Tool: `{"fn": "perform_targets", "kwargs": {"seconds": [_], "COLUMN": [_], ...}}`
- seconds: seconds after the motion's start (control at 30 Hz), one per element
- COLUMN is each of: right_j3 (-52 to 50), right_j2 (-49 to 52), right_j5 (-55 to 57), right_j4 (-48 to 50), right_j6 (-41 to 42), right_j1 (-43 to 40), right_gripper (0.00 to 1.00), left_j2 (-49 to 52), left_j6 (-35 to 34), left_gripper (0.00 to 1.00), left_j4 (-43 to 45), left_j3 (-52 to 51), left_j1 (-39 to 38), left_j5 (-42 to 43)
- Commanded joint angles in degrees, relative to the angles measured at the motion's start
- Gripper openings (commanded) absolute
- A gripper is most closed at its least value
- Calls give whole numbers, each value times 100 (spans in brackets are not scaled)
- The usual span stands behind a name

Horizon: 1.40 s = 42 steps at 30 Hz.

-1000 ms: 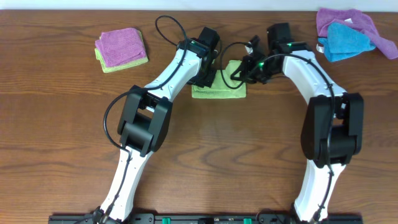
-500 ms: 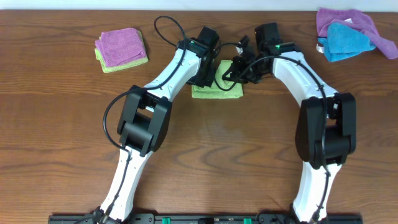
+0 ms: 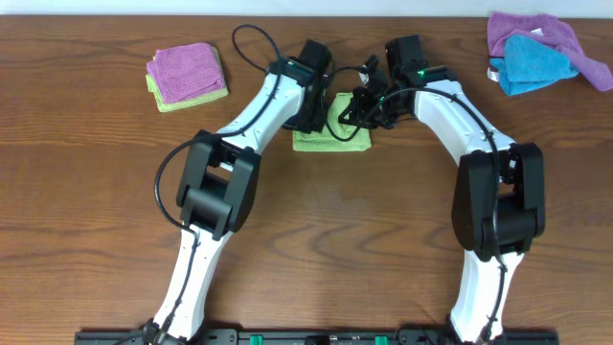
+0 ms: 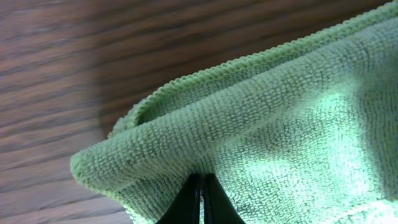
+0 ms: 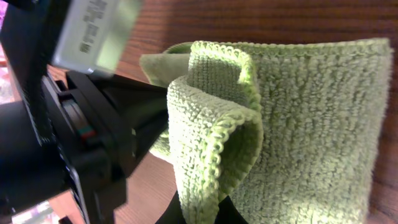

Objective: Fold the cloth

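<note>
Pinching the cloth (image 3: 330, 137) from both sides, I have my left gripper (image 4: 200, 198) clenched on a rolled fold at its left edge and my right gripper (image 5: 200, 214) clamped on a doubled-over flap. The cloth lies small and thick on the table (image 3: 316, 240) at the far middle, between my two wrists. My worry is the flap: it curls into a loose loop instead of lying flat, so if I let go carelessly it could spring open or land crooked. I may also be holding more than one layer on the left, and a pull there would drag the whole bundle rather than tidy one edge. The closest hazard is my own left arm (image 5: 74, 143), which the right wrist view shows just beside the raised flap; carrying the flap further that way risks a knock. The purple cloth (image 3: 186, 70) stacked on a pale green cloth (image 3: 163, 102) at far left, and the blue cloth (image 3: 536, 62) on another purple one (image 3: 527, 29) at far right, sit well apart and block nothing.
</note>
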Motion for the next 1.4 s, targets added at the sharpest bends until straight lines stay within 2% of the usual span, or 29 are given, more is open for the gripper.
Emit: {"fn": "perform_targets", "kwargs": {"seconds": [0.0,0.3,0.57,0.77,1.07,1.37], "right_j3": [109,109,111,111,111,111], "right_j2": [61,61,61,61,61,90], "right_j5": [9,9,9,9,35,179], "right_j4": [26,72,210,376,688,743], "right_j6": [136,223,269,328,452,496], "right_j1": [79,140,260,400,595,726], "right_gripper": [1,1,2,1,1,1], "left_j2": [-295,-680,-828,-1099,-1744,-1880], "left_j6": [-87,-81,-17,-26,-20,72], "left_gripper": [6,6,6,6,6,6], "left_j4": [-61,-81,-76,-107,-490,-951], "left_j3": [-107,-107,-107,-107,-109,-109], "left_j1": [260,446,501,955,1797,1912], "left_j5": [-120,348,85,-33,404,914]}}
